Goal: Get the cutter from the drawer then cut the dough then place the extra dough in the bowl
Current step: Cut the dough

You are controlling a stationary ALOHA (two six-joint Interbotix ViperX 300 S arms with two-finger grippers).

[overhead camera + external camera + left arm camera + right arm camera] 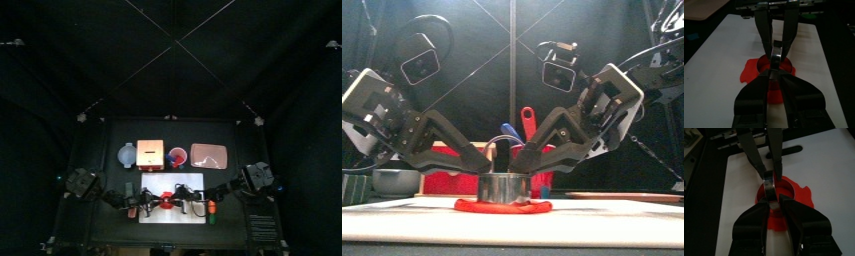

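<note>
Both clenched on one thing: left pincer (773,74) and right pincer (771,199) meet tip to tip, pinching the wire handle of the cutter (502,187). Cutter sits straight below the tips, upright, axis vert., set down in the dough (469,207) on the board (609,215). Dough rim shows round cutter base. Bowl (396,181) lies back & outward of left pincer, well apart, so left arm is nearer for the extra dough, I reckon. Next lift prob. wants straight up, else dough drags.

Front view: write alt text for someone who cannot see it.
The left gripper and right gripper meet over a round metal cutter, both gripping it, as it stands on flat red dough on the white cutting board.
</note>
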